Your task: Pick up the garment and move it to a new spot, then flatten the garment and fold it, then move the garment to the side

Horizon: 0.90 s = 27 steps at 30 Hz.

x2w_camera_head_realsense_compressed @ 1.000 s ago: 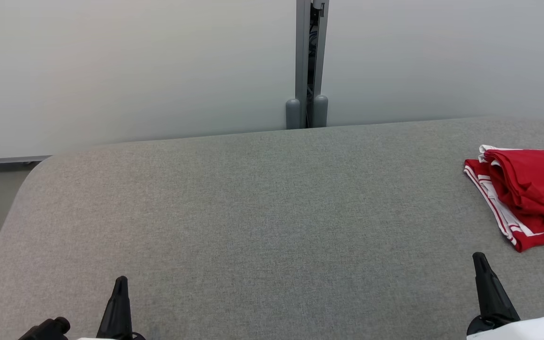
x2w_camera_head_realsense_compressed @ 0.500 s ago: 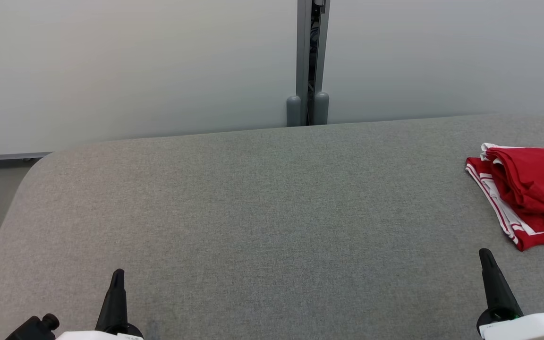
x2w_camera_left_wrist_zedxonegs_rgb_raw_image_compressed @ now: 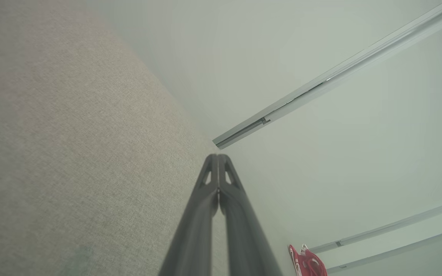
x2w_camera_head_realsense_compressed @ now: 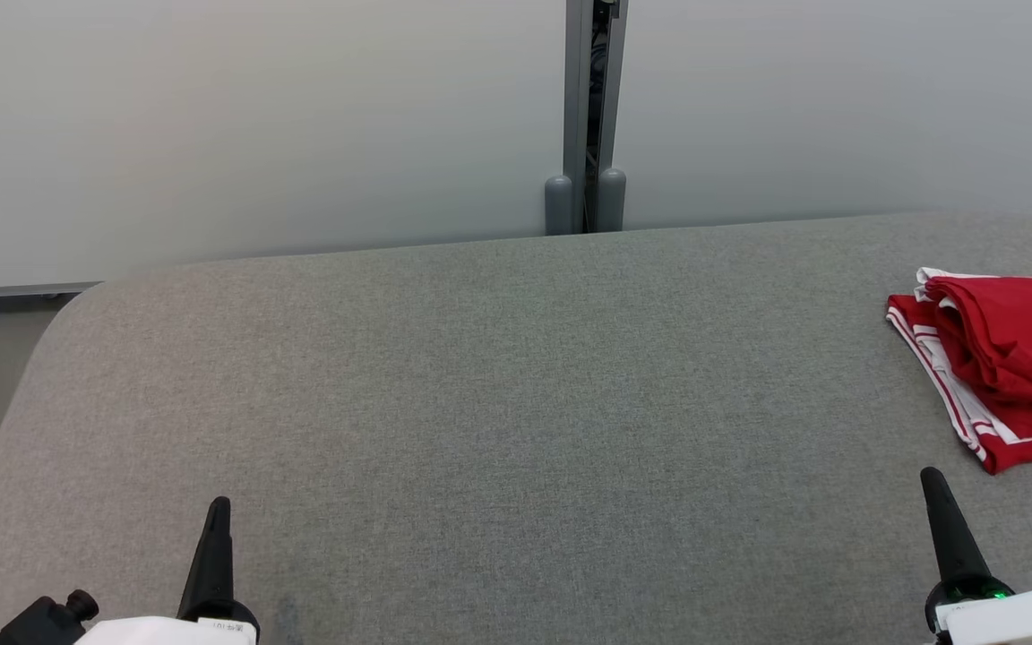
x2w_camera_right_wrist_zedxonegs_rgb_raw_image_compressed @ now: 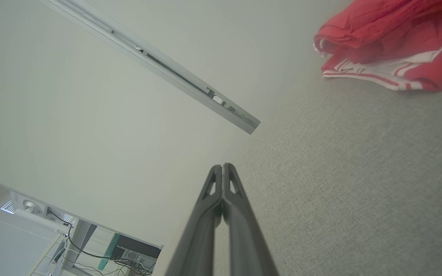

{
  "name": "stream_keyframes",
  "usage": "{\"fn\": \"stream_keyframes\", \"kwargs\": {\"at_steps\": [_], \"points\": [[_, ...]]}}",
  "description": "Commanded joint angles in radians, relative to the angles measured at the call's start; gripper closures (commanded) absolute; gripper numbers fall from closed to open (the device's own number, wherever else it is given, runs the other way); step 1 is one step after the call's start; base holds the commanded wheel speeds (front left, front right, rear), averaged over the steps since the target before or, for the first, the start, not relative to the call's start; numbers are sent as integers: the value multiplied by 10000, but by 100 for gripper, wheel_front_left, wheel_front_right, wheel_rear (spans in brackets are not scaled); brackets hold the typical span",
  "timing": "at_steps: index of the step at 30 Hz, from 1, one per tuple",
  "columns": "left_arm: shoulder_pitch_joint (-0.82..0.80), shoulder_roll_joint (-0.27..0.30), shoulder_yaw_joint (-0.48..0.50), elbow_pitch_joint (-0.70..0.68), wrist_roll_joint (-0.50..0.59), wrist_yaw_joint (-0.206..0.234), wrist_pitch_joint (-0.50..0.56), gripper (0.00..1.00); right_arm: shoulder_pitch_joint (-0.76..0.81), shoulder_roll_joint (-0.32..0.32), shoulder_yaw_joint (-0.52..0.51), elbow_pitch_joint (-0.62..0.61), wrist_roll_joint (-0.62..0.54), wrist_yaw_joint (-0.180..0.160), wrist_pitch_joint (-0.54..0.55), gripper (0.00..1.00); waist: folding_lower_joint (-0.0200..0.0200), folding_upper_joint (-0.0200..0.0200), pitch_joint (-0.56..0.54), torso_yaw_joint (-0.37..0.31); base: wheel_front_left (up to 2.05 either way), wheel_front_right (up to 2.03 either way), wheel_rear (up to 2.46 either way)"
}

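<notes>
The red garment (x2w_camera_head_realsense_compressed: 1018,358), white-striped and loosely folded, lies at the counter's (x2w_camera_head_realsense_compressed: 480,403) right edge, while the left claw (x2w_camera_head_realsense_compressed: 218,507) and right claw (x2w_camera_head_realsense_compressed: 931,477) sit pinched shut, empty, by the near edge.

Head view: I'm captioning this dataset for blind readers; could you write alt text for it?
A roughly folded red garment with white stripes lies at the far right of a grey fabric table, with nothing touching it. The left gripper and right gripper rest shut and empty at the bottom corners, below a pale wall.

Slim black claw fingers (x2w_camera_head_realsense_compressed: 213,555), white wrist casings (x2w_camera_head_realsense_compressed: 1027,616)
</notes>
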Motion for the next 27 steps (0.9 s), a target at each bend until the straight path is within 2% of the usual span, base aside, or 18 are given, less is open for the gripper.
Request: {"fn": "stream_keyframes", "kwargs": {"at_steps": [1, 27], "points": [[-332, 52, 79, -128, -397, -87, 73, 100, -226, -102, -87, -141, 429, 1, 138, 100, 0, -1, 14, 4, 0, 0, 0], [-524, 61, 284, -223, -2895, -368, 628, 100, -308, -84, -463, -150, 3000, 1, 870, 100, 0, -1, 179, 40, 0, 0, 0]]}}
